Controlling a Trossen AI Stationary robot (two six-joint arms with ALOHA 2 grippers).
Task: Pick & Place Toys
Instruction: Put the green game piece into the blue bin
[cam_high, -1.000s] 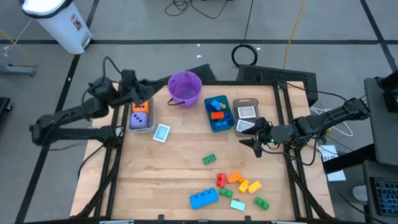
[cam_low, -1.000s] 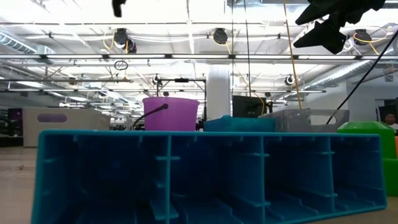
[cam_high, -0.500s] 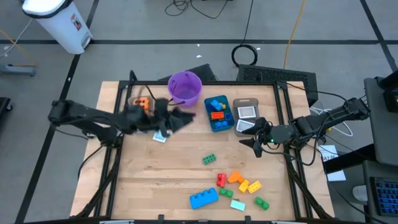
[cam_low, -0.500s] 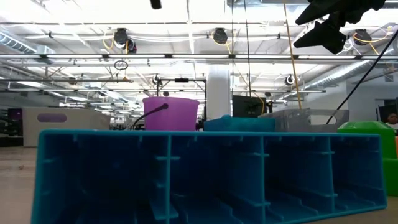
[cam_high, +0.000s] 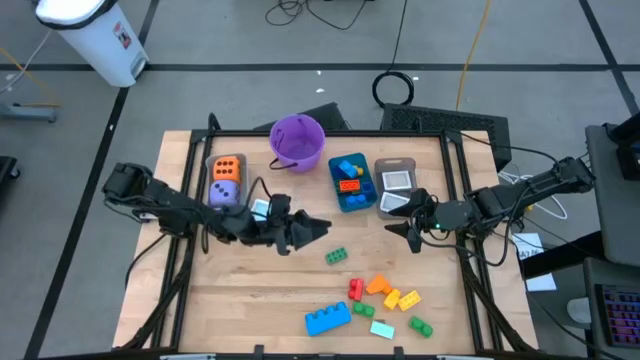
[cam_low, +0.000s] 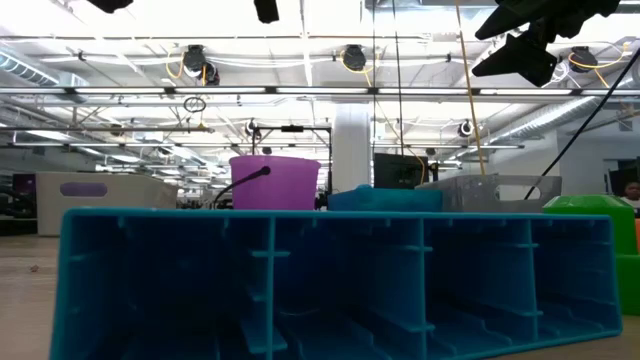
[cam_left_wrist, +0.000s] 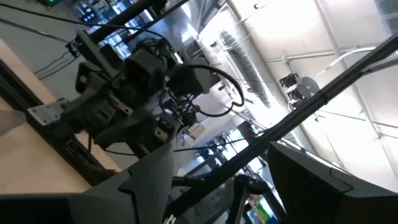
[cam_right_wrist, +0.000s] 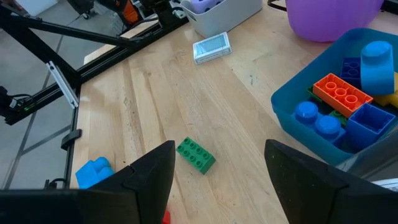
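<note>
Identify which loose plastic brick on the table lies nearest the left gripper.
The small green plastic brick lying alone mid-table, just beyond the left gripper; the other loose bricks sit clustered nearer the table's front edge.

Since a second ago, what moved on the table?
The left gripper swung from the dice bin out over the middle of the table, near the green brick, open and empty. The right gripper and the toys stayed put.
</note>
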